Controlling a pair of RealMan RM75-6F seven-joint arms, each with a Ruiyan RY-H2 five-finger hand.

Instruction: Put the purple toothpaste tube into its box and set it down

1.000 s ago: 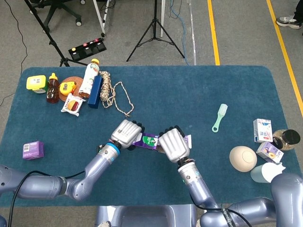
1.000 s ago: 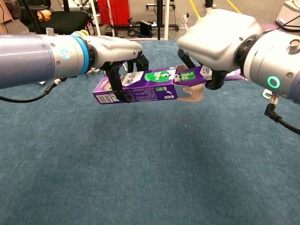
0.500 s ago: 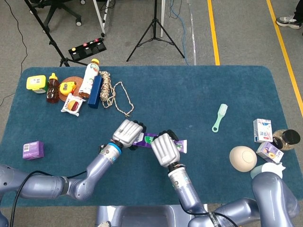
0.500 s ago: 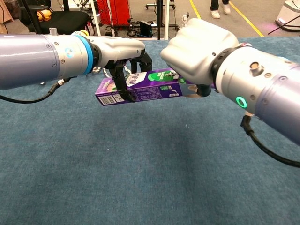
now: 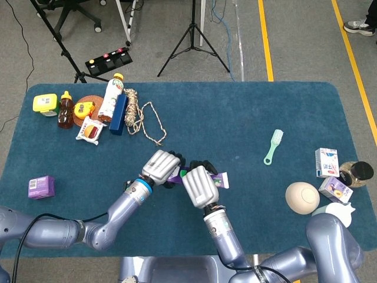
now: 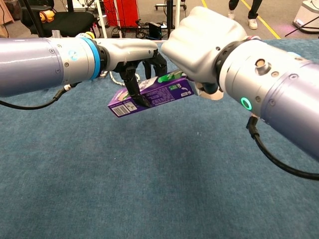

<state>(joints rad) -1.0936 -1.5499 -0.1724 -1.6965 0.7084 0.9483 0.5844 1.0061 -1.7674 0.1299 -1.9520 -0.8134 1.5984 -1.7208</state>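
The purple toothpaste box hangs above the blue table, tilted with its left end lower. My left hand grips it toward its left end, fingers wrapped over its front. My right hand is closed at the box's right, open end and hides that end. In the head view the left hand and right hand sit close together, and a short purple tail of the toothpaste tube sticks out to the right of the right hand. The rest of the tube is hidden.
A green toothbrush lies to the right. A beige ball and small boxes sit at the right edge. A rope, bottle and snacks crowd the back left; a small purple box lies at the left.
My right hand has moved left up against the box, and much less of the tube shows. The box has tilted, its left end dropping.
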